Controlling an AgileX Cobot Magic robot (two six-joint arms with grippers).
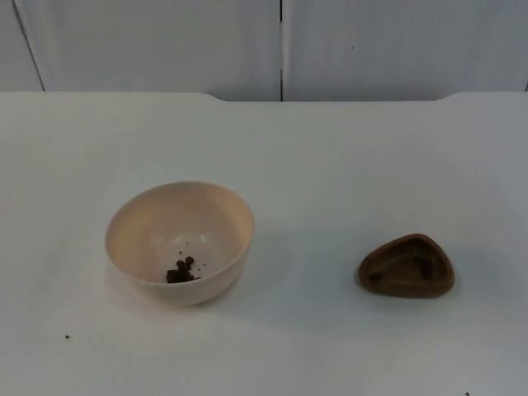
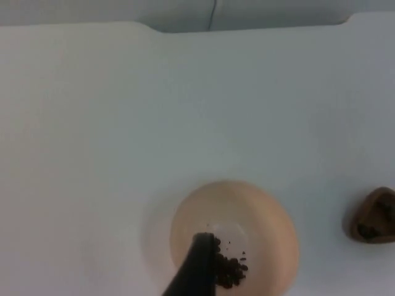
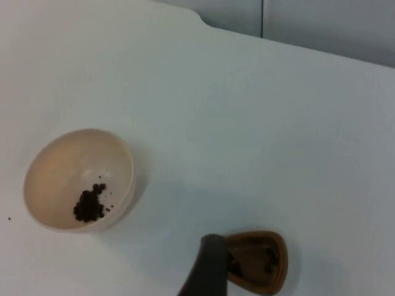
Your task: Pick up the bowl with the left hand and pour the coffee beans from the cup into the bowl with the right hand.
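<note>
1. Cream bowl [image 1: 179, 242] sits at 8 o'clock on the white table [image 1: 330, 157], holding coffee beans [image 1: 181, 271].
2. Brown cup [image 1: 407, 266] stands at 4 o'clock, well apart.
3. Left gripper [image 2: 196, 266] hangs above the bowl, right gripper [image 3: 210, 262] above the cup; finger spread cannot be told.

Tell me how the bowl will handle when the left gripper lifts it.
The bowl probably lifts light: only a small clump of beans lies inside. Its rounded wall and narrow base suggest it may rock or tip if gripped on one rim. The smooth cream surface could slip between the fingers.
</note>
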